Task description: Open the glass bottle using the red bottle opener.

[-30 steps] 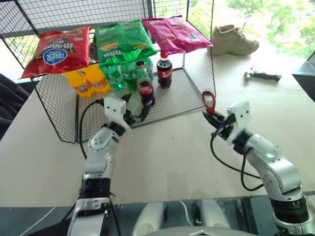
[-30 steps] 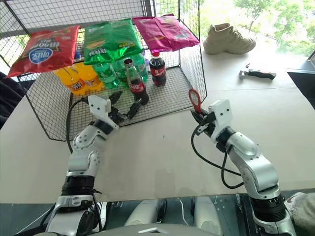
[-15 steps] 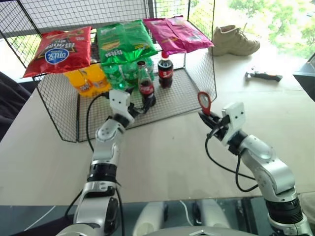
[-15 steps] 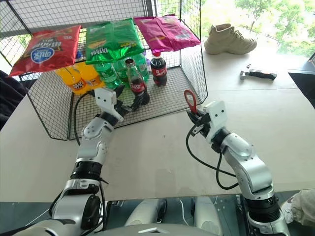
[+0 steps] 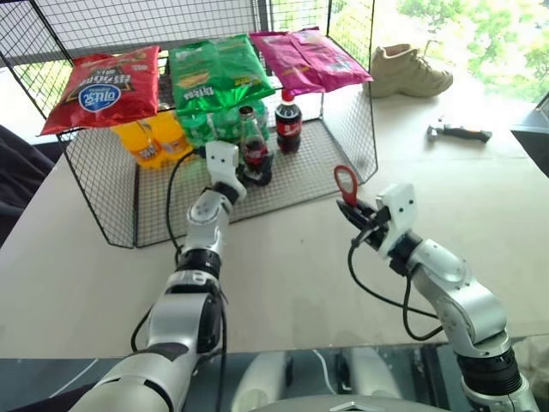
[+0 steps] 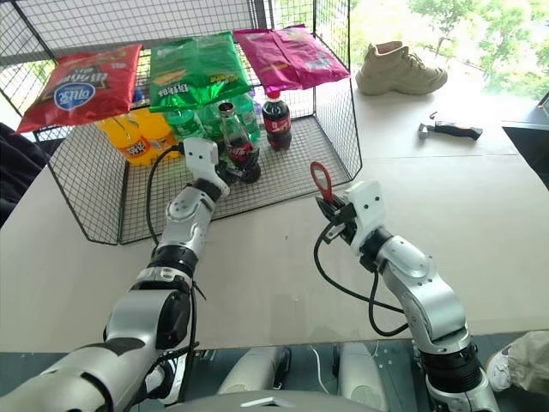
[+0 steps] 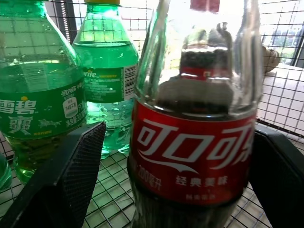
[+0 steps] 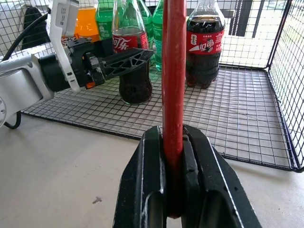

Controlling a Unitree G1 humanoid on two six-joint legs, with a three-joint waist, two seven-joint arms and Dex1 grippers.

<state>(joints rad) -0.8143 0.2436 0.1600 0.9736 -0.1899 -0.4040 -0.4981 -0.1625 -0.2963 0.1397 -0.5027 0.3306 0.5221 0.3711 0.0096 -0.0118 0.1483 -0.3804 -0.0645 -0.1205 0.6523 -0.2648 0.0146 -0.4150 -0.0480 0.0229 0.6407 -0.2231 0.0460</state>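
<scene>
The glass bottle (image 5: 251, 153) stands on the floor of the wire rack (image 5: 120, 206), just in front of the green bottles (image 7: 42, 90), between the spread fingers of the left gripper (image 7: 171, 185). Outside the rack, the right gripper (image 8: 173, 166) is clamped on the upright red bottle opener (image 5: 346, 185).

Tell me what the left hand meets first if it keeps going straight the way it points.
The glass bottle. It already stands between the open fingers of the left hand, so its body would likely touch the palm first; green soda bottles stand behind and to one side.
</scene>
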